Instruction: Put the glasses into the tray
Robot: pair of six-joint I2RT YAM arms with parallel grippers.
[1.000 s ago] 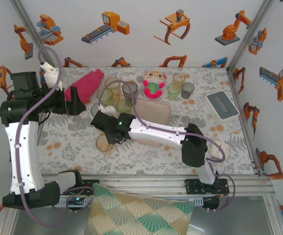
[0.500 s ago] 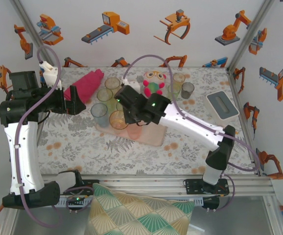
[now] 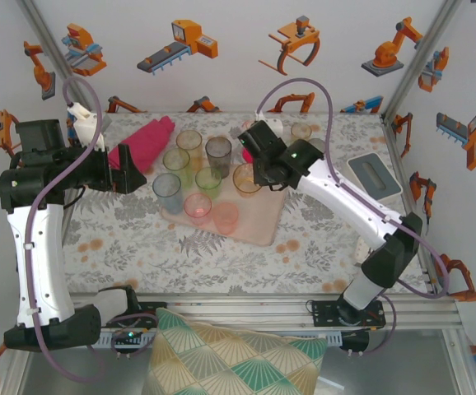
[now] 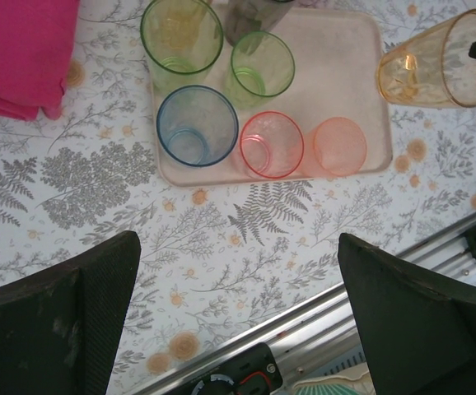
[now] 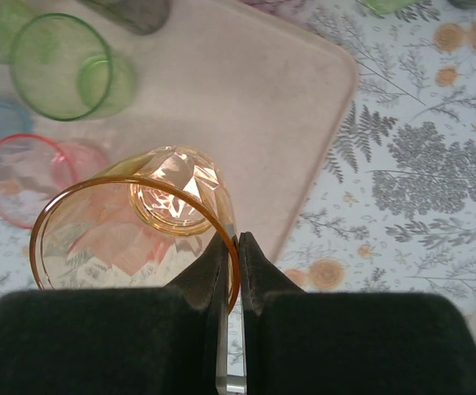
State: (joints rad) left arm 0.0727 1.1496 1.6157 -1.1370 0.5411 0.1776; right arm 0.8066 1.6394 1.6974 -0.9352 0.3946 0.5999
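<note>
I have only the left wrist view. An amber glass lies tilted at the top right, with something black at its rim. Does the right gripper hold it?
Observer: Yes. The right gripper is shut on the rim of the amber glass, one finger inside, one outside.
Operator: Is the tray under it?
Observer: Yes. From above, it is over the far right part of the tray.
Operator: Are any glasses outside the tray?
Observer: At least one: a far glass, well beyond the tray.
</note>
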